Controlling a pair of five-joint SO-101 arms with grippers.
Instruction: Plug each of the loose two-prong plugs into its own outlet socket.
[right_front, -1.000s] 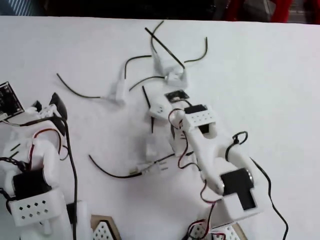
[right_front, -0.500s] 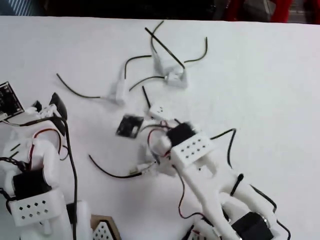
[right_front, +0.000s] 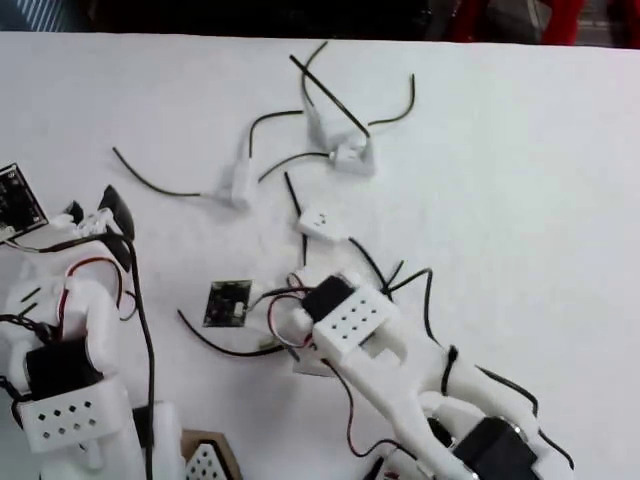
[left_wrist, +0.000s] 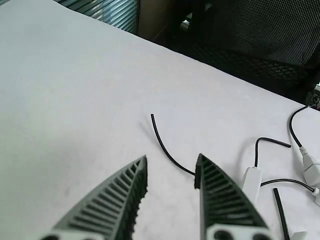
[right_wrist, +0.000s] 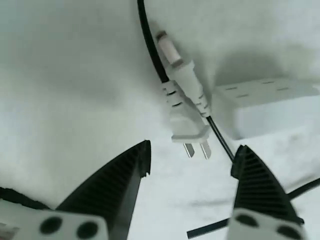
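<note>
**Just ahead of the right jaws, a loose plug lies on the bench**

Along its far side the white bench (right_front: 540, 150) ends in a straight edge with dark space beyond. The far right corner is bare surface, well apart from every cord. The clutter sits mid-bench. A knot of white connectors and black cords (right_front: 345, 155) lies near the far edge. A lone socket (right_front: 240, 185) lies beside it toward the left, and a nearer socket (right_front: 320, 222) is closer in. The right arm (right_front: 400, 390) stretches from the near edge toward the middle. The left arm (right_front: 60, 390) is folded at the near left corner.

The right jaws are spread wide and hold nothing. Between and just beyond their tips lies the two-prong plug (right_wrist: 186, 122), flat on the bench. It is white, with a grooved grip, and its two short bare prongs point toward the jaws. A black cord (right_wrist: 150, 45) runs alongside it. Just beside it sits a white outlet block (right_wrist: 265, 107) with slots in its upper face. The prongs are outside the block.

The left jaws are likewise spread and empty, over bare bench. Ahead of them trails the lone socket's thin cord (left_wrist: 167, 150).
</note>
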